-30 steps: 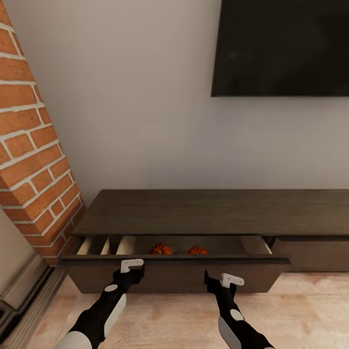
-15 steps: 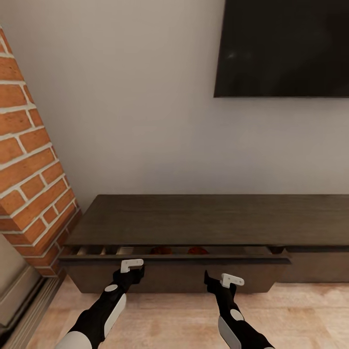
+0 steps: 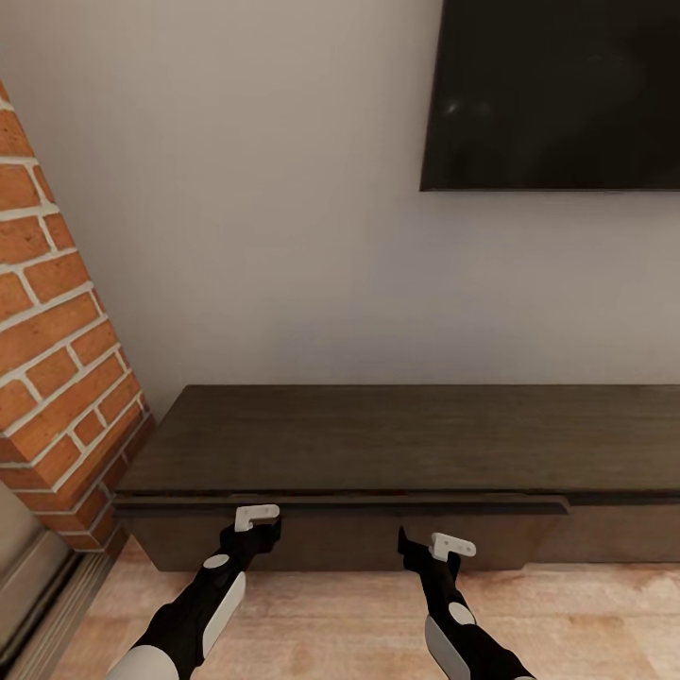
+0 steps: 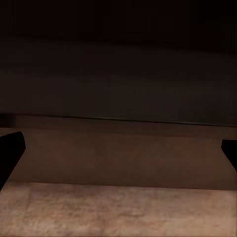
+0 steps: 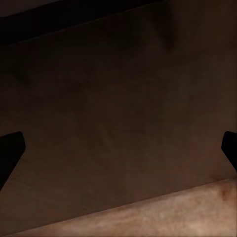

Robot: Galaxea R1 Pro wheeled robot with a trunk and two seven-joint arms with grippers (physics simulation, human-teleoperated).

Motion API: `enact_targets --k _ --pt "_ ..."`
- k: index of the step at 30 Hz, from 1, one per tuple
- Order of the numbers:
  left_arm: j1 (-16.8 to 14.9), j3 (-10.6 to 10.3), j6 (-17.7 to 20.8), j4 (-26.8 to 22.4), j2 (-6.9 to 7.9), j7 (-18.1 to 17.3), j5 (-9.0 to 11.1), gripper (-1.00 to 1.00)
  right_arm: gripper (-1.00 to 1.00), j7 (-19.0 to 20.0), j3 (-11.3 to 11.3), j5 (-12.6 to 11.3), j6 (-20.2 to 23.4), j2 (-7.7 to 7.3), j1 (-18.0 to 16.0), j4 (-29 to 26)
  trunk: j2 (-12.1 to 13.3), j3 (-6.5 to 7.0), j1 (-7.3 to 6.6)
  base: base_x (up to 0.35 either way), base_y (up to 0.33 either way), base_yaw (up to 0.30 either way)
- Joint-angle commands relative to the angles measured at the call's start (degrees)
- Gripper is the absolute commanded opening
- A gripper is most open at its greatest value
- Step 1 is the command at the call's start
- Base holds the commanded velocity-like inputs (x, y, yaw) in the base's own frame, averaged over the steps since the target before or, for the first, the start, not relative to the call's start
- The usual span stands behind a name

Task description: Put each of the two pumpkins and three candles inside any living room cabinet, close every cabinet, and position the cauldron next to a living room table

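- Nearest the camera in the head view, the two black-and-white arms reach forward over the pale wood floor (image 3: 586, 614), the left gripper (image 3: 253, 529) and the right gripper (image 3: 430, 548) both up against the front of the cabinet (image 3: 378, 434).
- At the left gripper, the left wrist view helps: its dark fingertips (image 4: 10, 150) sit at the outer edges of the left wrist picture with a wide gap between them, so its jaws stand apart and hold nothing.
- At the right gripper, the fingertips (image 5: 10, 148) likewise sit at the two edges of the right wrist picture, jaws apart, with bare dark wood between them.
- Just beyond the grippers, the wide drawer front (image 3: 340, 534) of the dark brown unit is pushed almost flush under the top, its upper lip projecting only slightly; I cannot tell whether any sliver of a gap is left.
- Whatever lies inside the drawer is hidden behind that front.
- To the left, a red brick column (image 3: 57, 378) rises beside the cabinet's end.
- Behind the unit stands a plain pale wall (image 3: 264, 236).
- High on that wall, a black flat screen (image 3: 557, 94) hangs above the cabinet's right part.
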Motion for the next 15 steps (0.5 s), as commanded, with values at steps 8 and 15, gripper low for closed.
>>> enact_targets --k 8,15 --pt "0.0 -0.3 0.2 -0.1 0.06 0.5 0.5 1.0 1.0 -0.4 0.5 -0.4 -0.2 -0.04 0.0 0.0 0.0 -0.05 -0.01 0.061 0.024 0.0" --pt "0.0 -0.3 0.2 -0.2 0.06 0.5 0.5 1.0 1.0 -0.4 0.5 -0.4 -0.2 -0.04 0.0 0.0 0.0 -0.05 -0.01 0.062 0.017 0.0"
